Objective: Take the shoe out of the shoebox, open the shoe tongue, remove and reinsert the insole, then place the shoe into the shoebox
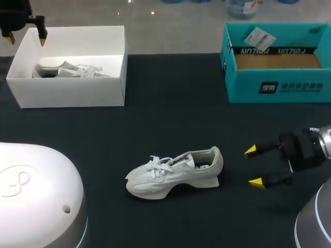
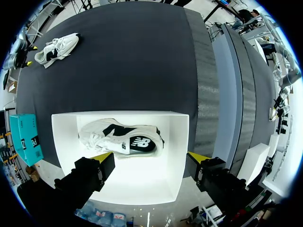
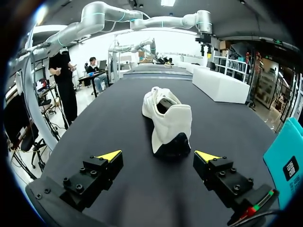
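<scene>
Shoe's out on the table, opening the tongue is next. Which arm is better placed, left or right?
Right. The right gripper sits open just behind the heel of the shoe, fingers aimed at it. The left gripper hangs over the white shoebox at the far corner, well away from that shoe.

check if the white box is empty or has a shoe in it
Not empty: a shoe stands upright inside the white box, seen from above in the left wrist view.
</scene>
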